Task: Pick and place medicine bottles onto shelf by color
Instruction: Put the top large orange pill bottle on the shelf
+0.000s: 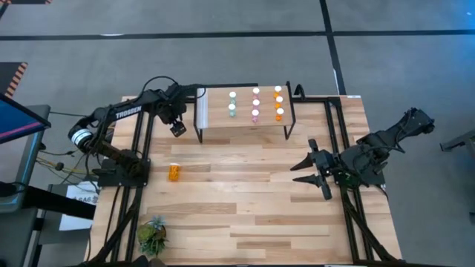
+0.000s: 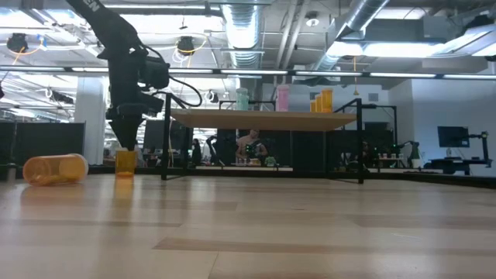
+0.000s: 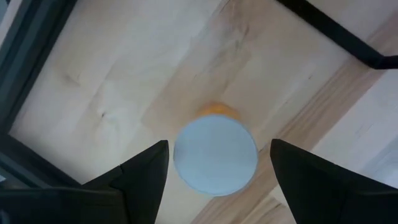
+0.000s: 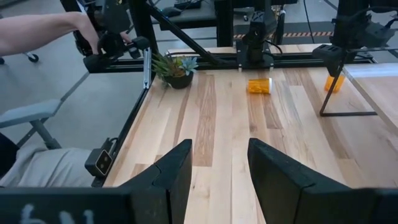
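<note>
An orange medicine bottle with a white cap [image 3: 215,155] stands upright on the table left of the shelf [image 1: 245,122]; it also shows in the low view [image 2: 125,163]. My left gripper [image 3: 219,148] points down just above it, open, with one finger on either side of the cap and a gap on both sides. A second, wider orange bottle [image 1: 174,173] lies on its side nearer the front. Teal, pink and orange bottles [image 1: 255,104] stand in rows on the shelf. My right gripper [image 1: 310,170] waits open at the table's right, holding nothing.
A small green plant [image 1: 152,236] stands near the front left corner. Black frame rails [image 1: 141,148] run along both table sides. A person's arm [image 4: 43,31] reaches in beyond the table's front side. Bare wood lies between the shelf and the front edge.
</note>
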`<action>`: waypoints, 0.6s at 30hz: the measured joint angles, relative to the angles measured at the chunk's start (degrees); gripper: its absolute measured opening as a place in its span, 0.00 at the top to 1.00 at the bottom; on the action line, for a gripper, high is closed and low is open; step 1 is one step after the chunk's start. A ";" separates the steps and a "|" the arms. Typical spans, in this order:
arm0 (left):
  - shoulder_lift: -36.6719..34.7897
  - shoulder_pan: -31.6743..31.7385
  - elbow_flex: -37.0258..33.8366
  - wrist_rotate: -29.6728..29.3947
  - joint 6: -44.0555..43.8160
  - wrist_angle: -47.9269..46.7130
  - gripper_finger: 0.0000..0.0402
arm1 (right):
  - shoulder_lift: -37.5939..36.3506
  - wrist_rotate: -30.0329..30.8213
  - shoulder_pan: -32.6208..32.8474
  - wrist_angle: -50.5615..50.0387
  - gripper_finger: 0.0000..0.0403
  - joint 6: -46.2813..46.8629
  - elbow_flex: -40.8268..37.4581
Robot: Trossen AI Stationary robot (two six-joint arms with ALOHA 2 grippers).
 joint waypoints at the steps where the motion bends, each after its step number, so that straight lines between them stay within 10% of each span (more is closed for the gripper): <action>1: 0.01 0.40 0.00 0.36 -0.22 0.00 0.33 | 0.00 0.00 0.00 0.00 0.56 -0.02 0.02; 18: 0.63 1.84 -0.02 1.11 -1.55 -0.15 0.33 | 0.00 0.07 0.00 -0.02 0.56 -0.07 0.02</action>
